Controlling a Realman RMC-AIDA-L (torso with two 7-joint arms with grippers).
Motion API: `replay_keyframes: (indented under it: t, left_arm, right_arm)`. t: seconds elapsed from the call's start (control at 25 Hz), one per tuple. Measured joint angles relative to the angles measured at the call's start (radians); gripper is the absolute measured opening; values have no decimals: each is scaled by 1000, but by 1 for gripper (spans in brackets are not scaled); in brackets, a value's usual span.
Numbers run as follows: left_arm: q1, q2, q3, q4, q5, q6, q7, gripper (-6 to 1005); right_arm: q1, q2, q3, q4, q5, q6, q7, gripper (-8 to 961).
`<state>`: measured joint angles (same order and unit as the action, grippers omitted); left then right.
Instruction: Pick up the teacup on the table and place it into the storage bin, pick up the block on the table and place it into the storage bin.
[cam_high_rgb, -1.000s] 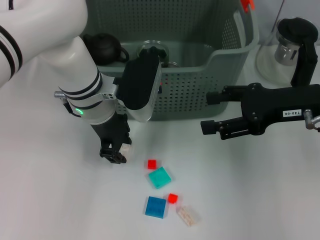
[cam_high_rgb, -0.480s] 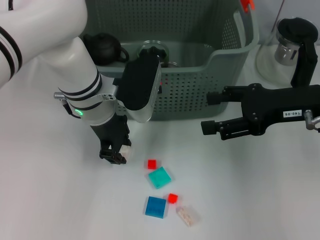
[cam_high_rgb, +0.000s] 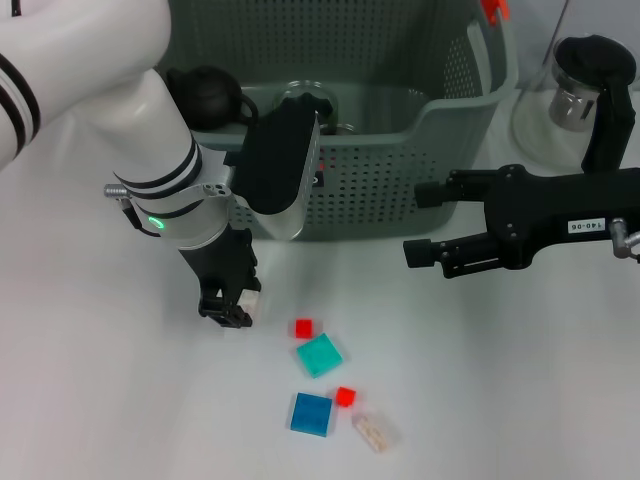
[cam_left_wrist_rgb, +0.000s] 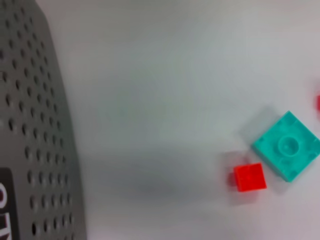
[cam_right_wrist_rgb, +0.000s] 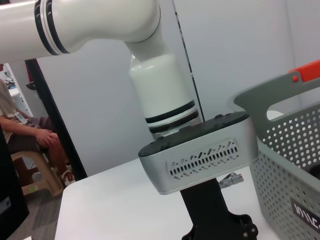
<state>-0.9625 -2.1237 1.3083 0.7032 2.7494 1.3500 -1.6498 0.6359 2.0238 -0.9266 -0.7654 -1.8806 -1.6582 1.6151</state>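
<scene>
Gripping a pale block at the table

Head view: I see my left gripper (cam_high_rgb: 232, 305) down at the table (cam_high_rgb: 90, 380), fingers clamped on a whitish block (cam_high_rgb: 249, 297). The storage bin (cam_high_rgb: 440, 120) stands just behind it; a small red block (cam_high_rgb: 303, 327) and a teal block (cam_high_rgb: 319, 354) lie beside it. My right gripper (cam_high_rgb: 425, 222) hangs spread open, well apart.

Left wrist view: only the bin's perforated wall, those two blocks and the edge of a second red block show.

Right wrist view: my left arm stands beside the bin.

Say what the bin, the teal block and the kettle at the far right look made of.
Bin: moulded plastic, matte grey-green, with punched rows of holes in its walls. Teal block: glossy hard plastic, with a moulded round stud showing in the left wrist view. Kettle: apparently clear glass body, see-through and shiny, with a black lid, likely plastic.
</scene>
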Motion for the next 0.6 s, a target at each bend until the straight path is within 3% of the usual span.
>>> replay_keyframes:
  t: [0.24,0.44,0.6]
  left_arm:
    - [28,-2,-23,63,-2,54,-6,445]
    - [90,-18,-118,203,-5,180,-10,459]
    - [162,-39,-247,351,-50,328,-8,470]
  right_arm:
    - [0,-1,2,0,0,0,-3,942]
    - [-2,-1,2,0,0,-3,-4,942]
    - [-4,-4,2,0,1,-11,-4,942]
